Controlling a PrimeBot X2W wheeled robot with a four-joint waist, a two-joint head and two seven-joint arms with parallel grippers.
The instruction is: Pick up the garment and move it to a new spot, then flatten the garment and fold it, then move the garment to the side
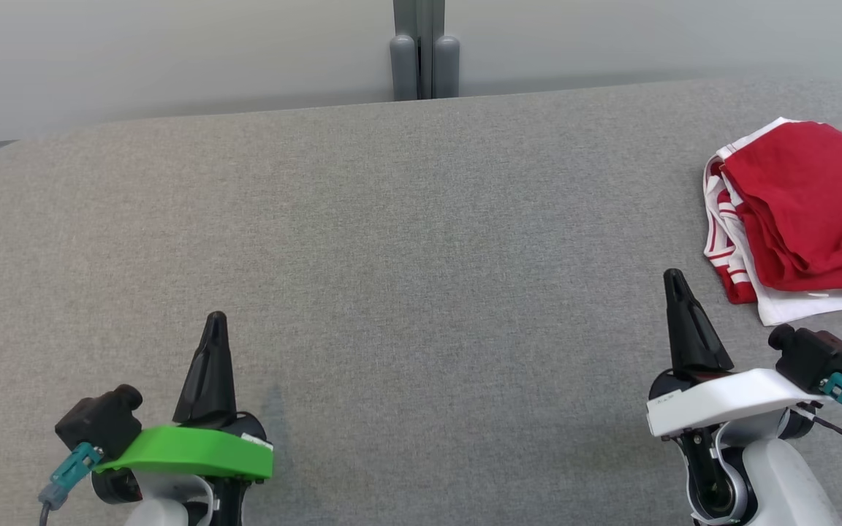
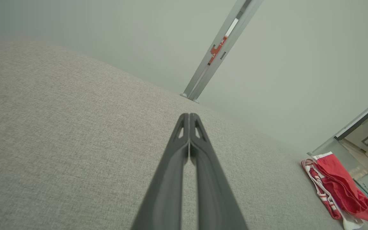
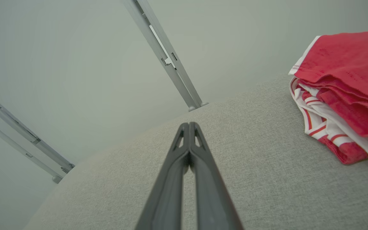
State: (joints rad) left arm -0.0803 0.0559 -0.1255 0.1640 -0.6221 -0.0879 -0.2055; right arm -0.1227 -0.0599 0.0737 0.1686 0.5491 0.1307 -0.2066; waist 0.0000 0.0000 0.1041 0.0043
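At 8 o'clock in the head view the left gripper [image 1: 215, 321] hovers over the grey table [image 1: 392, 241], its fingers pressed together, holding nothing. At 12 o'clock a grey post [image 1: 425, 62] stands behind the table's far edge. At 4 o'clock the right gripper [image 1: 674, 277] is likewise pinched tight and empty, pointing up the view. The garment [image 1: 805, 212], red with white striped trim, lies folded at 3 o'clock by the table's right edge, near the right fingertips but apart.
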